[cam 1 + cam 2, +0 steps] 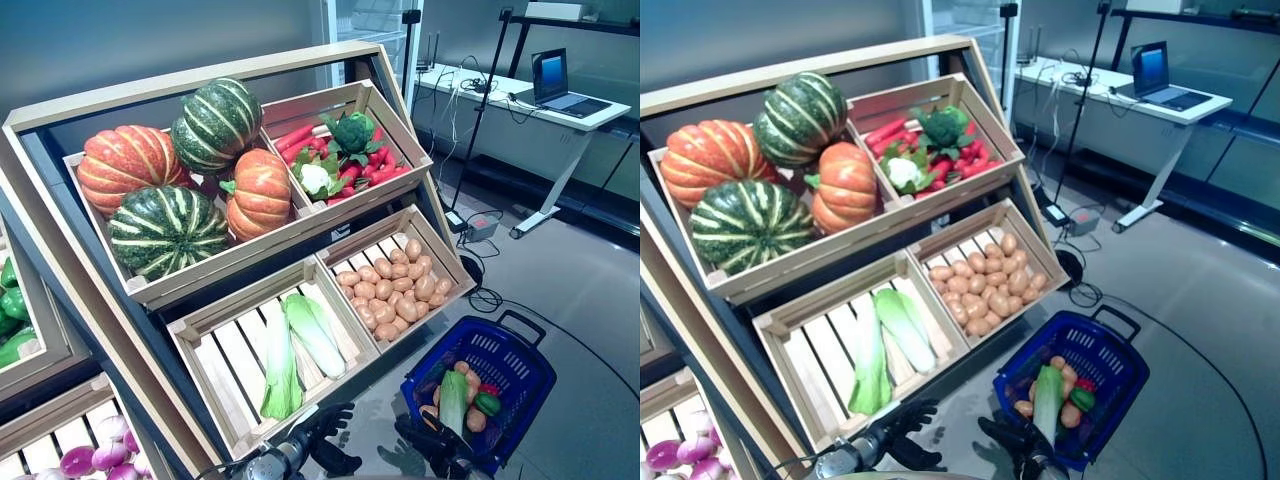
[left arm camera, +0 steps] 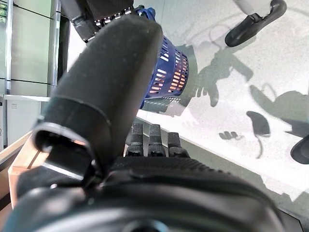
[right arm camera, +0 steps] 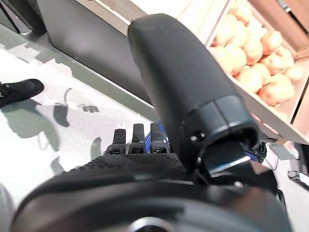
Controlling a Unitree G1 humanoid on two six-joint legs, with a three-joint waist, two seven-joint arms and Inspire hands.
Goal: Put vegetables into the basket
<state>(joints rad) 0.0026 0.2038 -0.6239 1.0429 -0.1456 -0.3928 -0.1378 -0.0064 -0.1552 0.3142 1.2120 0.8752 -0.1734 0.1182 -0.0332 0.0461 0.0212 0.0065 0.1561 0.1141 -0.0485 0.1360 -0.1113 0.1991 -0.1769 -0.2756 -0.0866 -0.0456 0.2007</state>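
The blue plastic basket (image 1: 523, 352) stands on the floor to the right of the wooden stand (image 1: 160, 300). In it lie a long pale green leafy vegetable (image 1: 453, 400), a green pepper (image 1: 487, 404), something red and several potatoes (image 1: 476, 420). My left hand (image 1: 328, 425) is open and empty, low in front of the stand's bottom crate. Its straight fingers (image 2: 152, 141) show in the left wrist view, with the basket (image 2: 169, 72) past them. My right hand (image 1: 432, 442) is open and empty at the basket's near rim. Its fingers (image 3: 135, 140) are straight.
The stand's lower right crate of potatoes (image 1: 395, 285) is just above the basket. A white desk (image 1: 520, 100) with a laptop stands at the back right, with cables and a box on the floor (image 1: 480, 228) by it. A person's shoe (image 2: 253, 21) is on the floor nearby.
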